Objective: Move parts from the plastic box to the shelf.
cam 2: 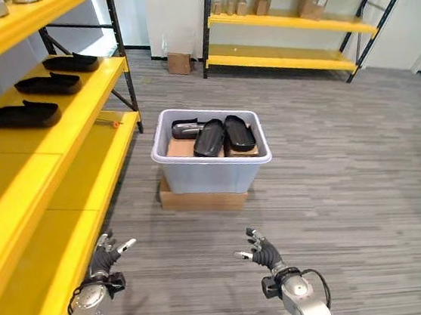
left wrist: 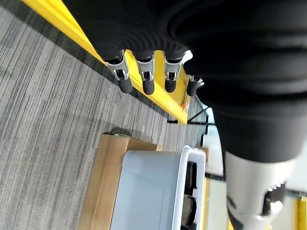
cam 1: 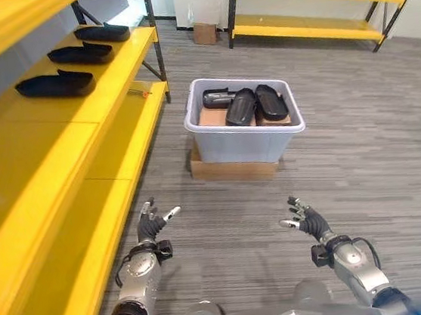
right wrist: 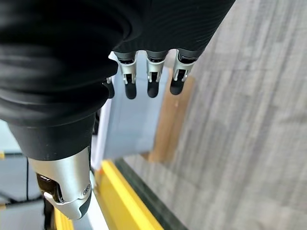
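A pale grey plastic box (cam 1: 245, 142) stands on a flat cardboard base (cam 1: 233, 168) on the floor ahead. Three black moulded parts (cam 1: 241, 107) lie in it on top of brown cartons. Three more black parts (cam 1: 56, 85) rest in a row on the yellow shelf (cam 1: 56, 137) at the left. My left hand (cam 1: 151, 226) hovers low beside the shelf's lower board, fingers relaxed and empty. My right hand (cam 1: 307, 221) hangs over the floor short of the box, also open and empty. Both hands are well apart from the box.
The yellow rack (cam 2: 17, 195) runs along the whole left side with a black upright (cam 1: 153, 27) at its far end. Another yellow rack (cam 1: 315, 9) with cartons stands at the back. A small carton (cam 1: 205, 33) sits on the floor behind the box.
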You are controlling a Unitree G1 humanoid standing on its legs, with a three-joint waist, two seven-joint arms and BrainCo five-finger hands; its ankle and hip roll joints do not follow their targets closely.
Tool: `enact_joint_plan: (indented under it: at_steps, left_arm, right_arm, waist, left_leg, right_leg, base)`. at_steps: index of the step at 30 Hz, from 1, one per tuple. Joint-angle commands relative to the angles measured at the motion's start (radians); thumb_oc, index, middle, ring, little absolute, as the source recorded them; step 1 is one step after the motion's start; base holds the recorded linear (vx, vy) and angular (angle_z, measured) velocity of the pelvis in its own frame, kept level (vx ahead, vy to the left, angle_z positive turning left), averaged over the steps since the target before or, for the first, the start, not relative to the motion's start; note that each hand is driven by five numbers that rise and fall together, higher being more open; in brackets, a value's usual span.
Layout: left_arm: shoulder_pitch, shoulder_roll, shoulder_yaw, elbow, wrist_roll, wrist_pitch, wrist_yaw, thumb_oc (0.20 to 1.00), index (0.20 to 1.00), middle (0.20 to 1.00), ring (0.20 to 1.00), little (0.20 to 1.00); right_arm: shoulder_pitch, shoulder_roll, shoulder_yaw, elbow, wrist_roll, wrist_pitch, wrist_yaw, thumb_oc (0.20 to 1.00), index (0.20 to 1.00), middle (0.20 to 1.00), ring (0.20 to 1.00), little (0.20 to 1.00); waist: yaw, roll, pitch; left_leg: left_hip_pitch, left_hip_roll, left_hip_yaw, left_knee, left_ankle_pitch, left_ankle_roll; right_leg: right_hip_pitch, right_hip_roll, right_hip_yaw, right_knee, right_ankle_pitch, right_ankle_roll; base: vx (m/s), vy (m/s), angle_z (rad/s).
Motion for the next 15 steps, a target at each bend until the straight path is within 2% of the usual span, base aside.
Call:
enact_joint_plan:
  at_steps: [1, 2, 3, 4, 5, 6, 7, 8, 9, 11, 12, 15]
  left_arm:
    - [-0.074, -0.031, -0.049, -0.090, -0.029, -0.003, -0.030, 1.000, 1.000, 1.000, 1.000, 1.000]
    - [-0.082, -0.035, -0.056, -0.092, -0.024, 0.004, -0.026, 1.000, 1.000, 1.000, 1.000, 1.000]
    - [-0.083, -0.036, -0.057, -0.093, -0.022, 0.007, -0.027, 1.000, 1.000, 1.000, 1.000, 1.000]
    - [-0.093, -0.040, -0.082, -0.103, -0.019, 0.014, -0.016, 1.000, 1.000, 1.000, 1.000, 1.000]
    - [-0.097, -0.039, -0.096, -0.109, -0.024, 0.018, -0.022, 1.000, 1.000, 1.000, 1.000, 1.000]
    - [-0.096, -0.036, -0.100, -0.113, -0.026, 0.016, -0.027, 1.000, 1.000, 1.000, 1.000, 1.000]
    - [-0.082, -0.030, -0.105, -0.128, -0.029, 0.008, -0.039, 1.000, 1.000, 1.000, 1.000, 1.000]
    - [-0.068, -0.028, -0.106, -0.140, -0.029, 0.003, -0.049, 1.000, 1.000, 1.000, 1.000, 1.000]
    - [-0.038, -0.014, -0.110, -0.168, -0.030, -0.002, -0.084, 1.000, 1.000, 1.000, 1.000, 1.000]
    - [-0.025, -0.006, -0.117, -0.186, -0.024, 0.005, -0.103, 1.000, 1.000, 1.000, 1.000, 1.000]
    - [-0.017, -0.010, -0.117, -0.196, -0.029, 0.012, -0.106, 1.000, 1.000, 1.000, 1.000, 1.000]
    - [-0.016, -0.019, -0.107, -0.184, -0.050, 0.028, -0.089, 1.000, 1.000, 1.000, 1.000, 1.000]
  right_arm:
    - [-0.019, -0.044, -0.084, -0.013, 0.050, -0.090, -0.151, 1.000, 1.000, 1.000, 1.000, 1.000]
    - [-0.020, -0.042, -0.092, -0.013, 0.050, -0.094, -0.161, 1.000, 1.000, 1.000, 1.000, 1.000]
    - [-0.020, -0.042, -0.093, -0.013, 0.050, -0.095, -0.165, 1.000, 1.000, 1.000, 1.000, 1.000]
    - [-0.026, -0.033, -0.108, -0.016, 0.033, -0.093, -0.194, 1.000, 1.000, 1.000, 1.000, 1.000]
    - [-0.031, -0.029, -0.120, -0.010, 0.026, -0.089, -0.197, 1.000, 1.000, 1.000, 1.000, 1.000]
    - [-0.035, -0.026, -0.127, -0.006, 0.021, -0.085, -0.196, 1.000, 1.000, 1.000, 1.000, 1.000]
    - [-0.043, -0.020, -0.143, 0.000, 0.006, -0.072, -0.199, 1.000, 1.000, 1.000, 1.000, 1.000]
    - [-0.046, -0.019, -0.149, 0.001, 0.000, -0.064, -0.202, 1.000, 1.000, 1.000, 1.000, 1.000]
    - [-0.038, -0.024, -0.158, 0.013, -0.005, -0.065, -0.210, 1.000, 1.000, 1.000, 1.000, 1.000]
    - [-0.024, -0.030, -0.167, 0.022, 0.001, -0.067, -0.226, 1.000, 1.000, 1.000, 1.000, 1.000]
    - [-0.016, -0.038, -0.170, 0.026, 0.021, -0.059, -0.241, 1.000, 1.000, 1.000, 1.000, 1.000]
    - [-0.003, -0.049, -0.174, 0.045, -0.002, -0.036, -0.298, 1.000, 1.000, 1.000, 1.000, 1.000]
  waist:
    - [-0.064, -0.002, 0.005]
    - [-0.072, -0.006, 0.006]
    - [-0.073, -0.005, 0.007]
    - [-0.086, -0.025, 0.009]
    - [-0.088, -0.026, 0.018]
    - [-0.089, -0.027, 0.023]
    - [-0.080, -0.023, 0.034]
    - [-0.072, -0.022, 0.039]
    - [-0.068, -0.025, 0.046]
    - [-0.075, -0.034, 0.045]
    - [-0.078, -0.041, 0.036]
    - [-0.099, -0.046, 0.016]
  left_leg:
    - [0.023, 0.086, -0.068, -0.098, 0.048, -0.109]
    - [0.026, 0.089, -0.061, -0.094, 0.043, -0.115]
    - [0.027, 0.090, -0.060, -0.093, 0.042, -0.116]
    - [0.037, 0.086, -0.045, -0.085, 0.016, -0.124]
    - [0.045, 0.095, -0.039, -0.067, -0.011, -0.128]
    - [0.049, 0.101, -0.030, -0.061, -0.013, -0.130]
    - [0.063, 0.123, -0.002, -0.047, -0.025, -0.139]
    - [0.072, 0.132, 0.019, -0.042, -0.029, -0.143]
    - [0.068, 0.138, 0.008, 0.008, -0.064, -0.141]
    - [0.053, 0.135, -0.007, 0.062, -0.090, -0.131]
    - [0.054, 0.146, 0.021, 0.095, -0.102, -0.135]
    - [0.073, 0.148, 0.053, 0.116, -0.128, -0.130]
  right_leg:
    - [0.141, 0.113, -0.075, -0.532, -0.135, -0.058]
    - [0.148, 0.101, -0.073, -0.610, -0.111, -0.051]
    - [0.153, 0.101, -0.075, -0.622, -0.106, -0.050]
    - [0.146, 0.053, -0.059, -0.774, 0.011, -0.012]
    - [0.134, 0.023, -0.051, -0.852, 0.060, 0.009]
    - [0.115, 0.004, -0.057, -0.879, 0.073, 0.013]
    - [0.091, -0.031, -0.091, -0.910, 0.085, 0.018]
    - [0.086, -0.044, -0.123, -0.913, 0.087, 0.018]
    - [0.117, -0.014, -0.122, -0.930, 0.070, 0.016]
    - [0.130, 0.014, -0.099, -0.915, 0.050, 0.010]
    - [0.151, 0.027, -0.128, -0.894, 0.027, -0.003]
    - [0.158, 0.043, -0.134, -0.865, 0.008, -0.014]
  base:
    - [0.28, -0.105, 0.20]
    - [0.24, -0.108, 0.42]
    - [0.25, -0.161, 0.29]
    - [0.32, -0.188, 0.20]
    - [0.36, -0.228, 0.10]
    - [0.34, -0.176, -0.11]
    - [0.31, -0.159, 0.08]
    - [0.54, -0.263, -0.62]
    - [0.47, -0.224, -0.43]
    - [0.52, -0.213, -0.30]
    - [0.45, -0.159, 0.10]
    - [0.46, -0.102, 0.09]
